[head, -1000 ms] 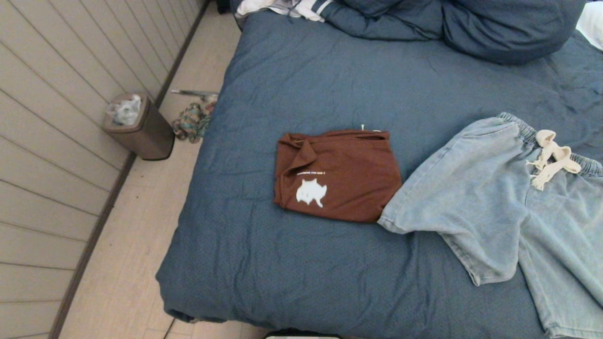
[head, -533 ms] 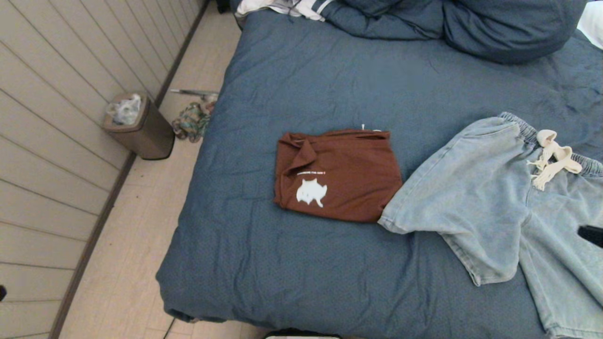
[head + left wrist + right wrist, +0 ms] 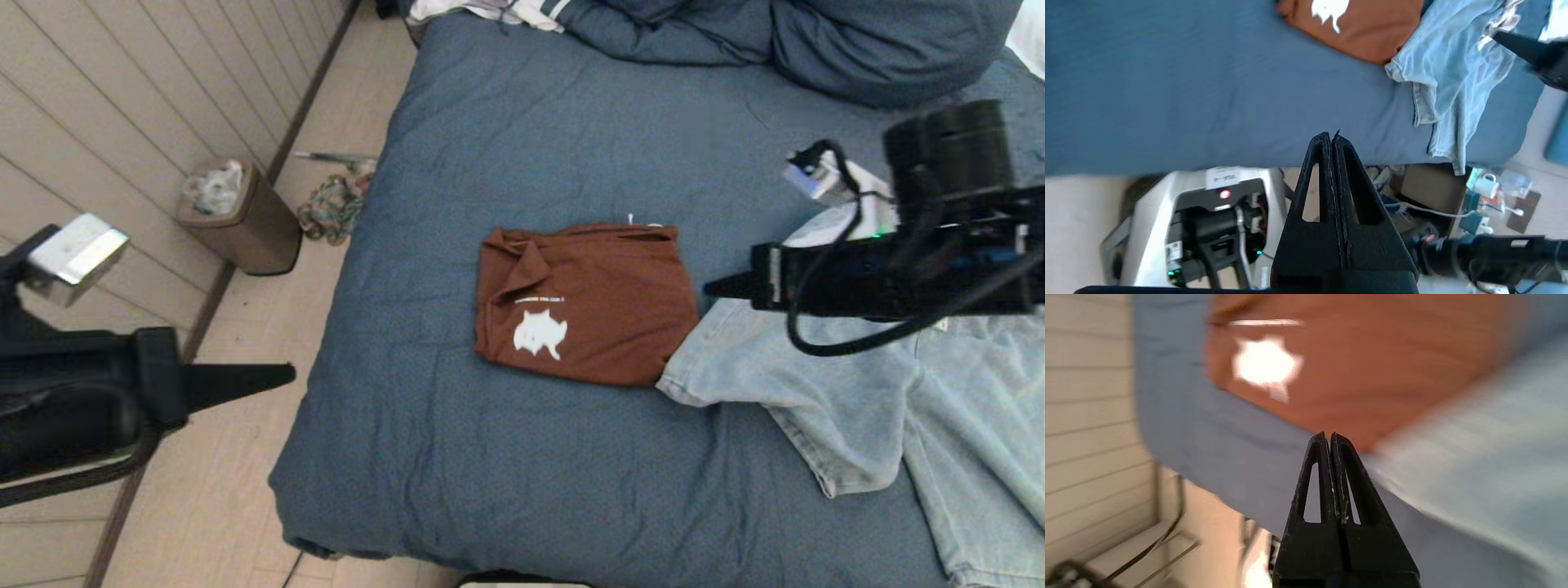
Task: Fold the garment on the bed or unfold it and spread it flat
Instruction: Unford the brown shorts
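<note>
On the bed there are two garments: one brown shirt and one pair of light denim shorts. The bed itself is big and wide, filling most of the head view, with a wrinkled slate-blue cover, and a bunched duvet in the same blue up at the far end. The shirt is folded into a neat-ish rectangle near the middle of the bed, with a white cat-shaped print and a line of tiny text facing up. The shorts lie spread out just to its right, one leg hem touching or slightly overlapping the shirt's corner.

Two grippers, both pinched fully shut and holding nothing. The left gripper hangs out over the floor beside the bed's left edge, pointing toward it. The right gripper is above the shorts, tip aimed at the shirt's right edge.

One small brown bin sits by the panelled wall, with a bundle of cloth on the floor beside it.
</note>
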